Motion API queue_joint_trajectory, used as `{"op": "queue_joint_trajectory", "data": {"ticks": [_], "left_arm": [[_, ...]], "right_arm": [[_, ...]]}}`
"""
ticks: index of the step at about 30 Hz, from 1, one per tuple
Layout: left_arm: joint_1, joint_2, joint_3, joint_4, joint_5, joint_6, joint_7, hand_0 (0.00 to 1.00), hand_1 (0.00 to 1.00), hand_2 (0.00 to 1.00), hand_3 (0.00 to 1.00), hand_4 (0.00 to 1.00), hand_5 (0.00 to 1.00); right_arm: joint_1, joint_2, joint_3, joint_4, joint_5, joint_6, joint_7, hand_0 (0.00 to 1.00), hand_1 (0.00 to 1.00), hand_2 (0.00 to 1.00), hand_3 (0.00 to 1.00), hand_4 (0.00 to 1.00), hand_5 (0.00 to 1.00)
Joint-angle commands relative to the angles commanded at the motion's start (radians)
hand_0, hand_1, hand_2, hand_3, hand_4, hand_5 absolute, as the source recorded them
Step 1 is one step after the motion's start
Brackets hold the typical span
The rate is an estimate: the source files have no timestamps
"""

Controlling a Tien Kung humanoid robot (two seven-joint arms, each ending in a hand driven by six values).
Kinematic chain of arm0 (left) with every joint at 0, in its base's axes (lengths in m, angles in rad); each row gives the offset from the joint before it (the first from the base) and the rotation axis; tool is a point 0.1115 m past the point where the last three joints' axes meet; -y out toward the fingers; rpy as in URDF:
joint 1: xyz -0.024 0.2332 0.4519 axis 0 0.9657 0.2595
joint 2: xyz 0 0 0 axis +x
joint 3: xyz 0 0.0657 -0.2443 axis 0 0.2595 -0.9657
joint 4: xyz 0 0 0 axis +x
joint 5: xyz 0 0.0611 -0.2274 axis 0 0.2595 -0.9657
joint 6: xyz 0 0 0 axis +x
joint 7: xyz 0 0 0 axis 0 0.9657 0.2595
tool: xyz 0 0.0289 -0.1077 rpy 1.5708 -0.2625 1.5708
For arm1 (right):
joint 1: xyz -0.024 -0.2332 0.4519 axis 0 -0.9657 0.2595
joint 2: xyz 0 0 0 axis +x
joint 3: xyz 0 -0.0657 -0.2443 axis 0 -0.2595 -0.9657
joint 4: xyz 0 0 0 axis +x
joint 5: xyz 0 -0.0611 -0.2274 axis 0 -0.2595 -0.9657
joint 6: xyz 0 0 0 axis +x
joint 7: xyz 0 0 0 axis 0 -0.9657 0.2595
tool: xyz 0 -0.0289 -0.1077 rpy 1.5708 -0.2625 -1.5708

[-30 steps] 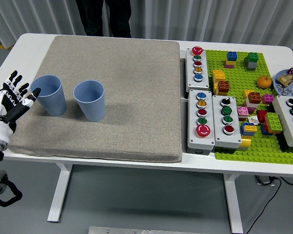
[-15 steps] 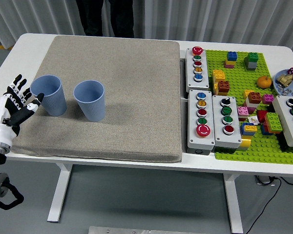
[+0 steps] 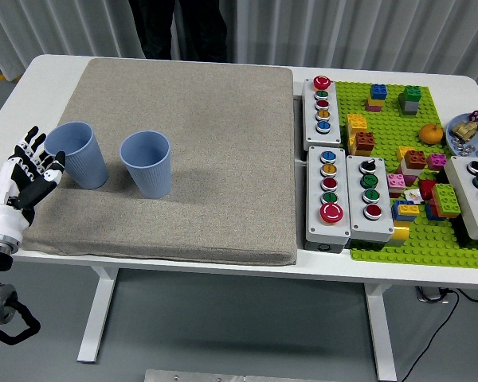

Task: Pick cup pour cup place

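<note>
Blue ribbed plastic cups (image 3: 74,153) upright on grey fabric mat (image 3: 199,151) at nine o'clock, left one tipped slightly toward black-and-white left hand (image 3: 28,177), fingers spread and holding nothing, now drawn back a touch nearer, so probably regrouping, grasp not yet made.

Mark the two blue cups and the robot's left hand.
Left blue cup (image 3: 78,157), head view, outer wall.
Right blue cup (image 3: 147,169), head view, outer wall.
Left hand (image 3: 24,183), head view, middle of the hand.
</note>
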Motion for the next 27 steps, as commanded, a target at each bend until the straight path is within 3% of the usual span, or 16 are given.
{"op": "queue_joint_trajectory", "data": {"ticks": [1,2,13,14,19,20,25,27], "left_arm": [[0.0,0.0,0.001,-0.002,-0.001,0.0,0.0,0.928,0.924,0.998,0.998,0.562,0.002],[0.001,0.001,0.003,-0.006,-0.003,0.0,0.0,0.928,0.924,0.998,0.998,0.716,0.069],[0.008,0.004,0.013,-0.034,-0.005,-0.005,0.002,0.928,0.923,0.998,0.998,0.694,0.04],[0.008,0.004,0.014,-0.035,-0.004,-0.005,0.002,0.928,0.922,0.998,0.998,0.819,0.209],[0.006,0.005,0.012,-0.041,-0.001,-0.001,0.003,0.928,0.922,0.998,0.998,0.819,0.209],[0.005,0.005,0.011,-0.041,-0.002,-0.001,0.003,0.928,0.922,0.998,0.998,0.857,0.292],[0.006,0.007,0.006,-0.046,0.0,-0.002,0.003,0.928,0.922,0.998,0.998,0.857,0.292],[0.009,0.008,0.007,-0.049,0.0,-0.006,0.004,0.928,0.922,0.998,0.998,0.891,0.34]], "right_arm": [[0.0,0.0,0.0,0.0,-0.001,0.0,0.0,0.741,0.709,0.732,0.644,0.216,0.42],[-0.001,0.0,0.0,0.0,-0.001,0.001,0.0,0.74,0.709,0.732,0.645,0.217,0.422],[-0.005,0.001,0.0,0.0,-0.005,0.002,-0.003,0.74,0.708,0.732,0.645,0.216,0.422],[-0.005,0.001,0.0,0.0,-0.005,0.002,-0.003,0.74,0.709,0.733,0.644,0.215,0.424],[-0.006,0.0,-0.003,0.0,0.001,0.002,-0.001,0.74,0.709,0.733,0.644,0.215,0.424],[-0.006,0.0,-0.003,0.0,0.001,0.002,-0.001,0.74,0.709,0.732,0.644,0.215,0.423],[-0.003,0.0,-0.004,0.0,0.004,0.001,-0.001,0.74,0.709,0.732,0.644,0.215,0.423],[-0.002,0.0,-0.002,0.0,0.002,0.001,-0.001,0.74,0.709,0.732,0.645,0.214,0.422]]}}
